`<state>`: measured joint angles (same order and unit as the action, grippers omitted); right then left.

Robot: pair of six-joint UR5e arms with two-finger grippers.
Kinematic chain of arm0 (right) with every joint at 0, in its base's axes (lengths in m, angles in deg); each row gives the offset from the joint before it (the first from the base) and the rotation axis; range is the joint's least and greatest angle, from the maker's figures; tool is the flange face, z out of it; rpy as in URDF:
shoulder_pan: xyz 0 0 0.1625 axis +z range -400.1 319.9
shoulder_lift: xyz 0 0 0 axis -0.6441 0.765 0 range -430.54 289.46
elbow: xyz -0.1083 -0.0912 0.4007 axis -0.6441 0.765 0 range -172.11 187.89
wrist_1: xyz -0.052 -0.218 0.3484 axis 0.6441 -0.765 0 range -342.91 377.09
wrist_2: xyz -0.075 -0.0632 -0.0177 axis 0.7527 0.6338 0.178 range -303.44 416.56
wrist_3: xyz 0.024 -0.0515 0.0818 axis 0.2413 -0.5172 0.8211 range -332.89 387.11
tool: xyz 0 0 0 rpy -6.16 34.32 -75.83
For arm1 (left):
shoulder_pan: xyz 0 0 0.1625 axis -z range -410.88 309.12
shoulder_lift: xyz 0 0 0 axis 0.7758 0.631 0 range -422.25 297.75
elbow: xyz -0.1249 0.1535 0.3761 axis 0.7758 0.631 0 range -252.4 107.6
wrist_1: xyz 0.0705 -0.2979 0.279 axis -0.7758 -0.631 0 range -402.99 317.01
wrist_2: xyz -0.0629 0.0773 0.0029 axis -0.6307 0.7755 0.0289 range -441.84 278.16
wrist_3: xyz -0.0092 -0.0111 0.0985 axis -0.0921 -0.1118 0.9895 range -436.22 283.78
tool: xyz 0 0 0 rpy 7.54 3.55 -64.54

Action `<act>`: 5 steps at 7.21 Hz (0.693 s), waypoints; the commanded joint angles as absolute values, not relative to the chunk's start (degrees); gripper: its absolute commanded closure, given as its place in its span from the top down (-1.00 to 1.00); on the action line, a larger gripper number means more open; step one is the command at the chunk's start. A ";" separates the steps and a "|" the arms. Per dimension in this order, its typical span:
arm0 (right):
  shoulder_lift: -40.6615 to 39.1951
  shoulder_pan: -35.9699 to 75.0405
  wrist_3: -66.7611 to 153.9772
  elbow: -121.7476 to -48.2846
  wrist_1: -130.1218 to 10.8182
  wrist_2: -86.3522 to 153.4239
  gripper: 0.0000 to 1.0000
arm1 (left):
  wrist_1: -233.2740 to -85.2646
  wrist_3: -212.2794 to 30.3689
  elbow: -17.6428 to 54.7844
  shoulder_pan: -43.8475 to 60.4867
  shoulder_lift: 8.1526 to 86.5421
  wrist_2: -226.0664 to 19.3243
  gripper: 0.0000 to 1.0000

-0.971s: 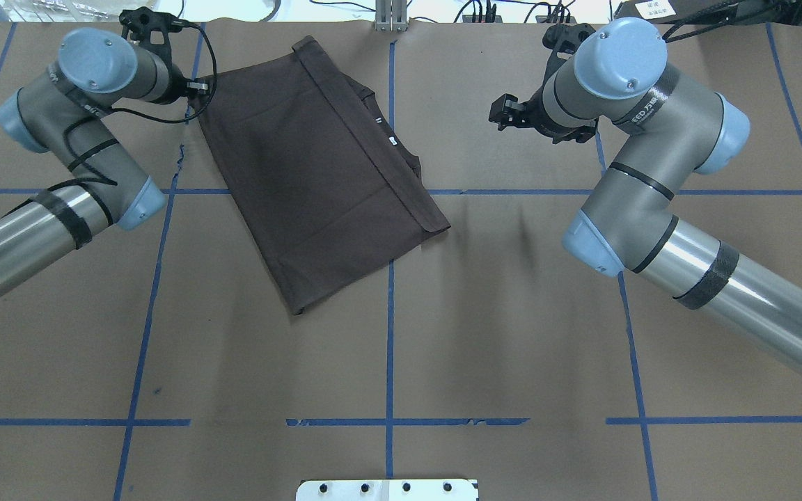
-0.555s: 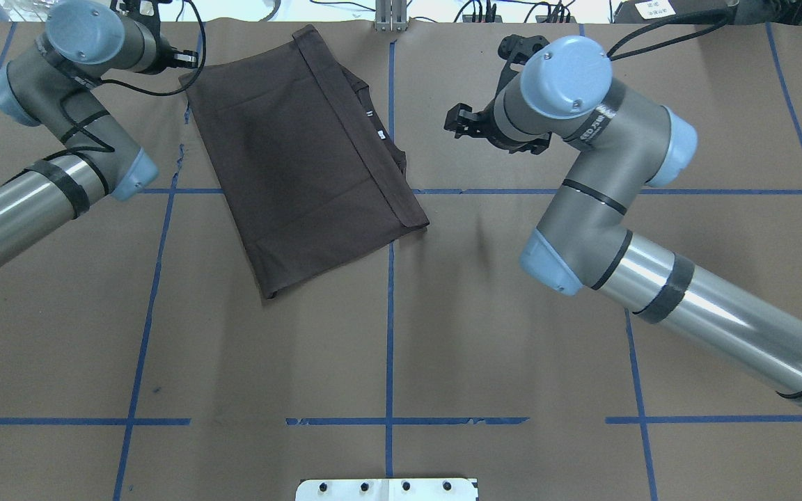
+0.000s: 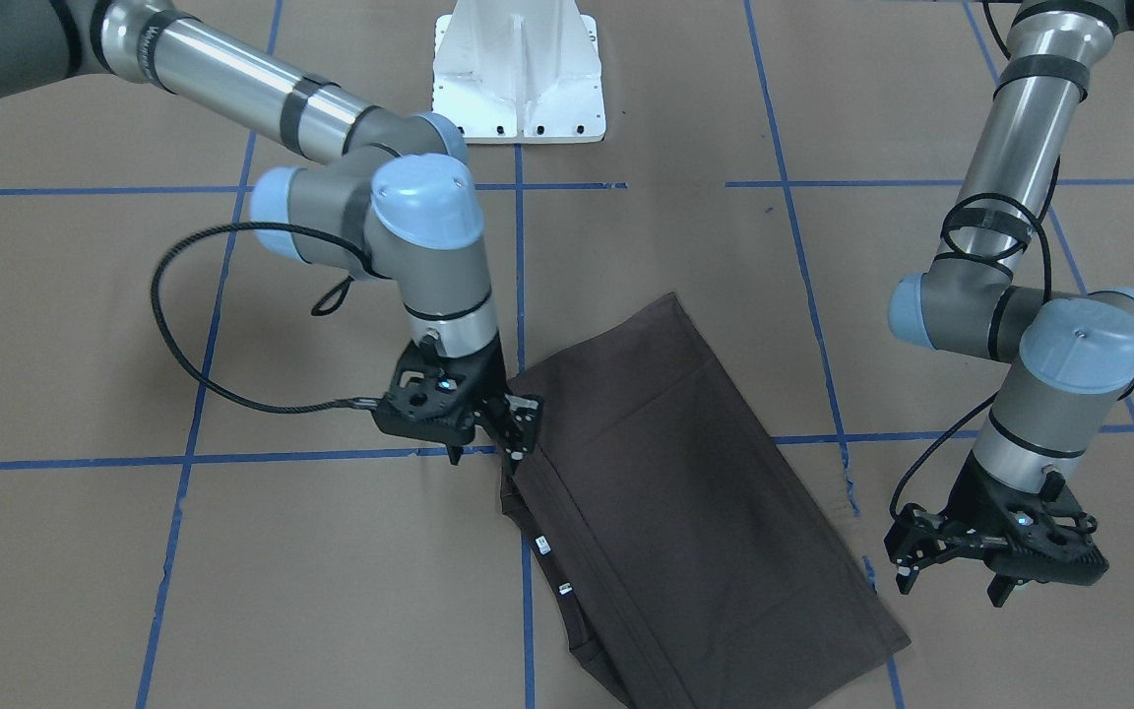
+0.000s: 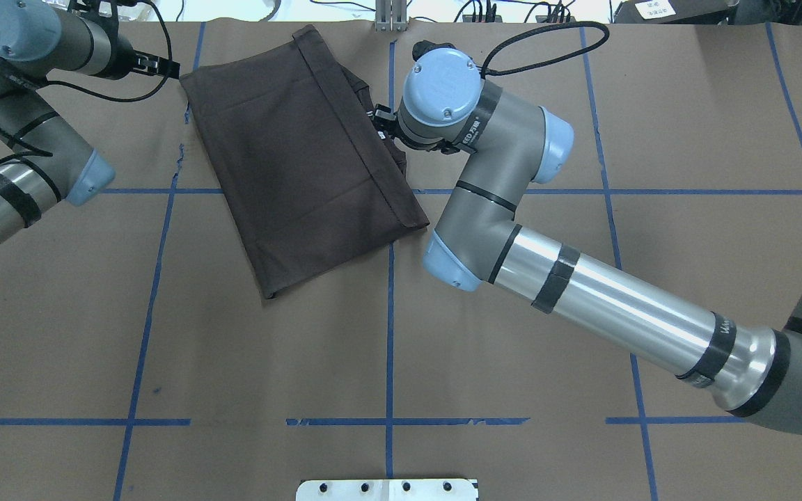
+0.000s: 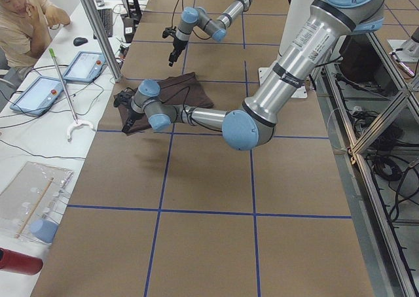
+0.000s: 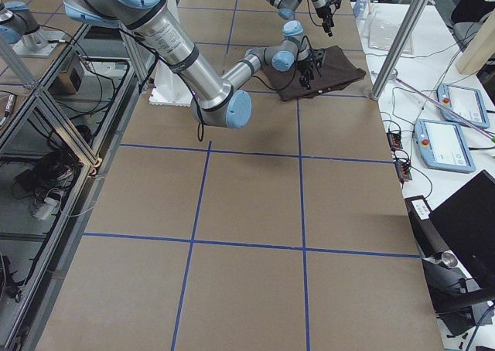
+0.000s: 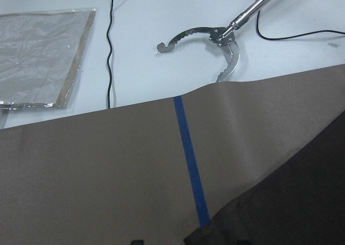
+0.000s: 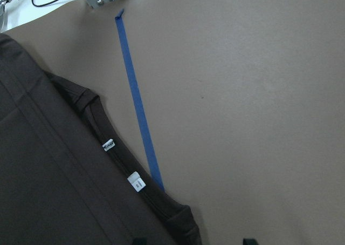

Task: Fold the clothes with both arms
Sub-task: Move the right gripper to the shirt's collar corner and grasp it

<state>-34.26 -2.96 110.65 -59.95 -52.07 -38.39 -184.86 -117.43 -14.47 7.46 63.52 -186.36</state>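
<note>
Overhead exterior showed the folded dark brown T-shirt (image 4: 296, 160) lying flat and skewed on the worktop (image 4: 498, 362), toward its far edge. In the front-facing view the right end effector (image 3: 485, 448) sat at the shirt's collar-side edge, fingers apart. The left end effector (image 3: 951, 587) hung just beside the shirt's opposite corner, fingers also apart, clamping nothing.

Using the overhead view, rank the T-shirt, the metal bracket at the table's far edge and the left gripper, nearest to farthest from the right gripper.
1. The T-shirt, directly beside the right gripper.
2. The metal bracket, far edge, centre line.
3. The left gripper, beyond the shirt's far-left corner.
</note>
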 commanded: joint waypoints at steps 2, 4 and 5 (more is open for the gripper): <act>-38.19 -3.62 110.26 -50.14 -48.91 -37.06 0.11 | -185.02 -117.71 -13.95 7.48 63.09 -186.43 1.00; -39.16 -4.32 110.25 -47.49 -48.82 -35.74 0.11 | -184.93 -117.71 -13.95 7.48 63.09 -186.52 1.00; -39.86 -4.59 110.16 -46.35 -48.82 -35.64 0.11 | -184.93 -117.71 -13.95 7.48 63.09 -186.43 1.00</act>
